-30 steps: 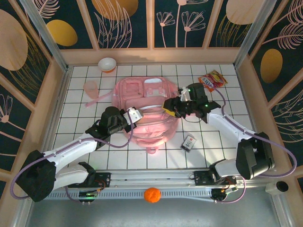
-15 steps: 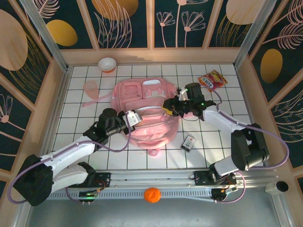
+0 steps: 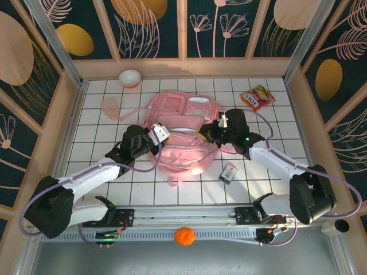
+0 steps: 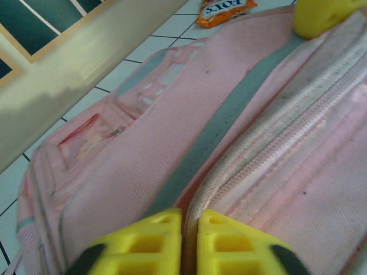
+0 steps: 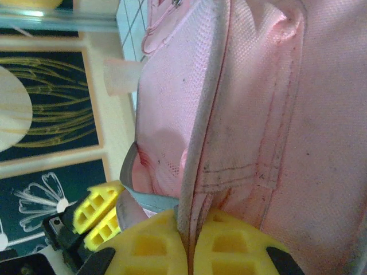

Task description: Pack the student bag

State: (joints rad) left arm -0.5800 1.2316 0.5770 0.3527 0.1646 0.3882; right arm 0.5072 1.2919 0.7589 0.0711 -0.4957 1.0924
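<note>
Backpack (image 3: 172,112) pinched from both sides.
My left gripper (image 4: 189,216) sits almost closed on its zipper seam; my right gripper (image 5: 189,230) clamps a fabric edge tight.

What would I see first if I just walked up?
A big pink student bag lies in the middle of the white tiled table. The left arm and right arm each pinch its fabric in yellow jaws, one from each side. A bright orange ball sits at the near edge.
</note>
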